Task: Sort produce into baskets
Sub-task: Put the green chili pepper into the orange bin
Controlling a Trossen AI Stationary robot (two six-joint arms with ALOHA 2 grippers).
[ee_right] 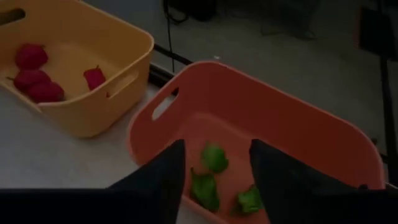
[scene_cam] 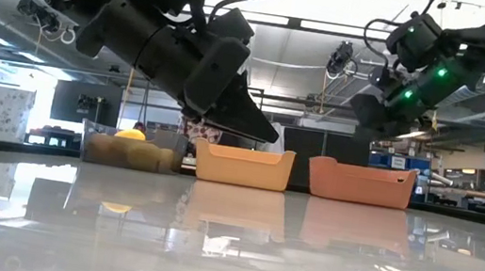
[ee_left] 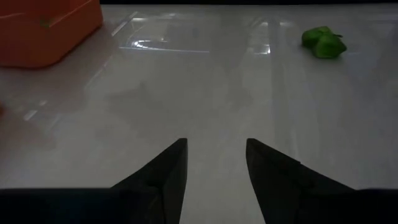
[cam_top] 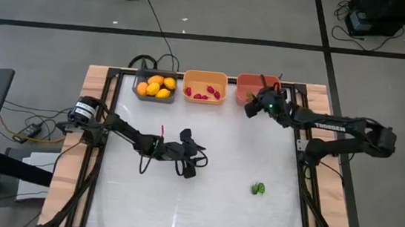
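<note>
Starting at your left, the dark grey basket (cam_top: 154,94) already holds the yellow-orange fruits (cam_top: 156,85); none lie loose on the worktop (cam_top: 223,205). The left end effector (cam_top: 188,157) hangs low over the bare middle of the worktop, fingers spread with nothing between them. Next along the back edge, the orange basket (cam_top: 206,79) has the red pieces (cam_top: 204,93) in it. Further right, two green pieces sit side by side on the worktop, well apart from both arms; they look like the only items left to sort. At the far right, the salmon-red basket (ee_right: 298,134) contains several green pieces (ee_right: 214,158), and the right end effector (ee_right: 216,163) hovers directly above it, fingers parted and empty. You appear nearly finished: two green pieces remain.
</note>
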